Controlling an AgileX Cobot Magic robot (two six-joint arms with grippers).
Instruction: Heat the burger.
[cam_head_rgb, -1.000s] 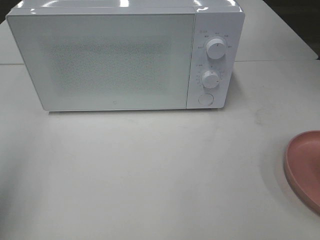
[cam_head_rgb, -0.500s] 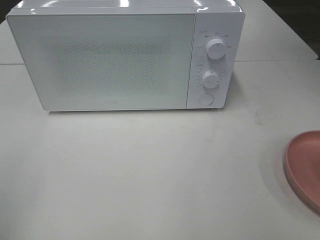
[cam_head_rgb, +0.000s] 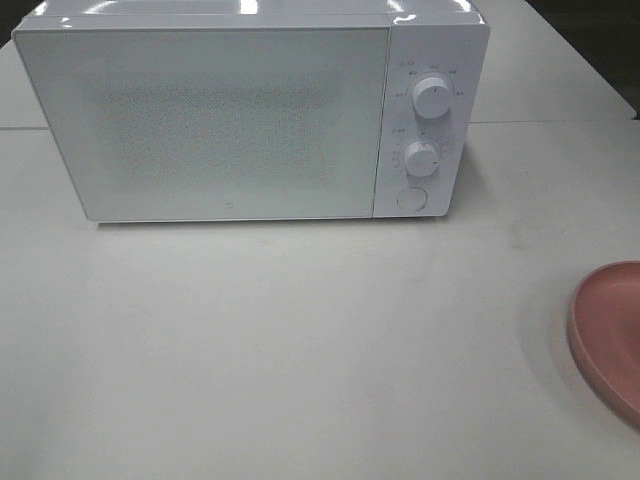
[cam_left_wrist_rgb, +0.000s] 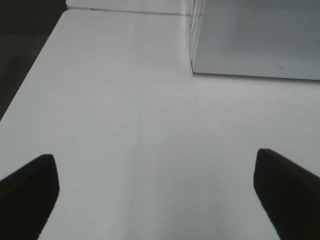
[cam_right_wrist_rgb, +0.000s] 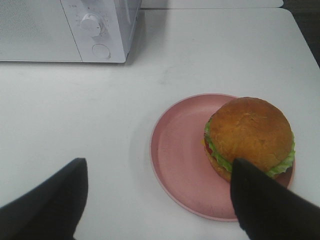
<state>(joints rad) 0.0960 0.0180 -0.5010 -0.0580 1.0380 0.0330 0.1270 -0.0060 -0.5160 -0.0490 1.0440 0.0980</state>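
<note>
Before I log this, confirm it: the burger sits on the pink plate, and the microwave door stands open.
Not quite. The burger does sit on the pink plate, but the microwave door is shut, flush with its front, as the exterior high view shows.

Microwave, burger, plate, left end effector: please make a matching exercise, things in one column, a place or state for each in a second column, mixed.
Things:
1. microwave
2. burger
3. pink plate
4. left end effector

Descriptions:
A. open above bare table, holding nothing
B. door closed, at the back of the table
C. sits on the plate, toward one side
D. lies at the table's right edge in the high view

Pairs: 1-B, 2-C, 3-D, 4-A
</note>
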